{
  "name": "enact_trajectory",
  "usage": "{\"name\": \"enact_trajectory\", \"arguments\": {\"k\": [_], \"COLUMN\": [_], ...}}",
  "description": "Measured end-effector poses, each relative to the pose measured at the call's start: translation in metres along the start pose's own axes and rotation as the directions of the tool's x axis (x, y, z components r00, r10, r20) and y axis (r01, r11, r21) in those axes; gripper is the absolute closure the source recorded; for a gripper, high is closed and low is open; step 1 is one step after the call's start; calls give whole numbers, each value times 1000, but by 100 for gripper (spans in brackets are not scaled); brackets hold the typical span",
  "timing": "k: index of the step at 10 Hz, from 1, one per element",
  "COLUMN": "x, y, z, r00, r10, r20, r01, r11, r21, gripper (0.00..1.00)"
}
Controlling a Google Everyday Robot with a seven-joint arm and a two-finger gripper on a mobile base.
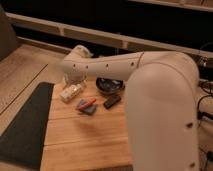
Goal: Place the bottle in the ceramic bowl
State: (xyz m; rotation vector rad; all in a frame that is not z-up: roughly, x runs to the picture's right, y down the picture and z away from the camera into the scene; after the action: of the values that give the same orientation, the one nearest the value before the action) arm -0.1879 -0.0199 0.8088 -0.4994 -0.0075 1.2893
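The small cream bottle [71,92] lies on its side at the back left of the wooden table [90,140]. The dark ceramic bowl [109,86] stands to its right, with its far rim hidden by my white arm. My gripper [68,79] hangs at the arm's left end, just above and behind the bottle, and is largely hidden by the wrist. The bottle appears to rest on the table.
A blue-and-orange object [86,105] lies in front of the bottle. A black rectangular block [111,101] lies in front of the bowl. A dark mat [25,125] borders the table's left side. My big white arm fills the right of the view.
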Motion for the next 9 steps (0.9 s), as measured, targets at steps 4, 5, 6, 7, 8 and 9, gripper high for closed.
{"name": "enact_trajectory", "arguments": {"k": [4,5,6,7,8,9], "x": [-27,-28,-29,-29,-32,-37], "y": [13,13,12,9,3,-8], "z": [70,74,75,74,73,71], "r00": [993,992,992,994,998,999], "r10": [-104,-109,-107,-89,-42,16], "r20": [-57,-60,-61,-60,-50,-32], "r01": [98,103,101,83,38,-18], "r11": [991,990,990,993,996,999], "r21": [-92,-97,-97,-89,-75,-51], "gripper": [35,35,35,35,35,35]}}
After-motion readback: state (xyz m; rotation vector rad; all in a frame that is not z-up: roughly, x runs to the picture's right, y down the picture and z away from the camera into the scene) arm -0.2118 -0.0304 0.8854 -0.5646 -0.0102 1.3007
